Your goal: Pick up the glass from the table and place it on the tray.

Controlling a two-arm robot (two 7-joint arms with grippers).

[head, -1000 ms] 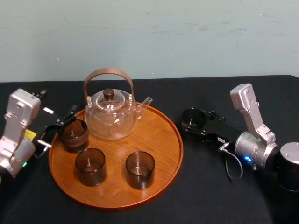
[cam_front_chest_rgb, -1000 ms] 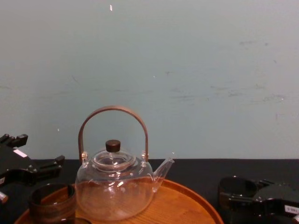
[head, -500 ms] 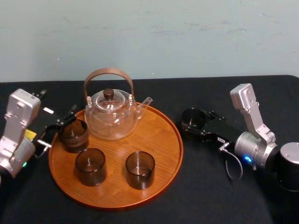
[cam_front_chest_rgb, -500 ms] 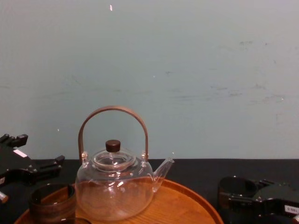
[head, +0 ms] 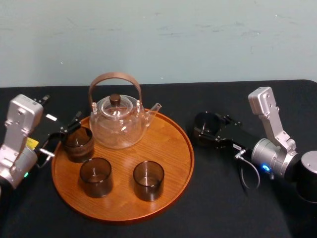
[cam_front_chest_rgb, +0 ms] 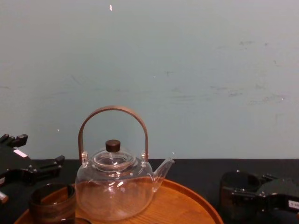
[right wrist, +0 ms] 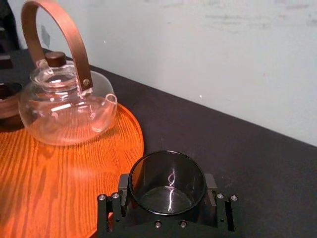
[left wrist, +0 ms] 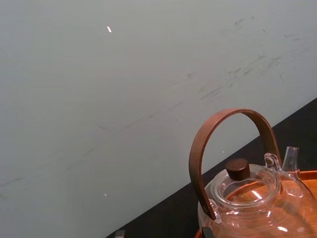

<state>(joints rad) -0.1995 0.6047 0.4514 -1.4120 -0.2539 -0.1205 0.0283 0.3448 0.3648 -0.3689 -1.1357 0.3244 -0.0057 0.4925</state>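
The right claw (head: 208, 131) reaches in from the robot's right, low over the black table (head: 218, 203), and is clamped on the glass (head: 204, 124). In the right wrist view its two black fingers (right wrist: 123, 187) press against opposite sides of the dark tumbler, which stands upright with its mouth open to the top. The glass is off the tray (head: 171, 146), near its right rim, with a strip of bare table between them; whether its base touches the cloth or hangs just above it cannot be told. On the round wooden tray a clear teapot (head: 118, 125) with an arched brown handle stands at the back, its spout pointing toward the robot's right. Three more smoky tumblers share the tray: the rear tumbler (head: 78, 143) at the left rim just beside the teapot, the middle tumbler (head: 95, 176) in front of it, and the front tumbler (head: 148, 180) nearer the centre. The left claw (head: 63, 135) sits at the tray's left edge with its fingers spread apart, holding nothing, their tips just beside the rear tumbler.
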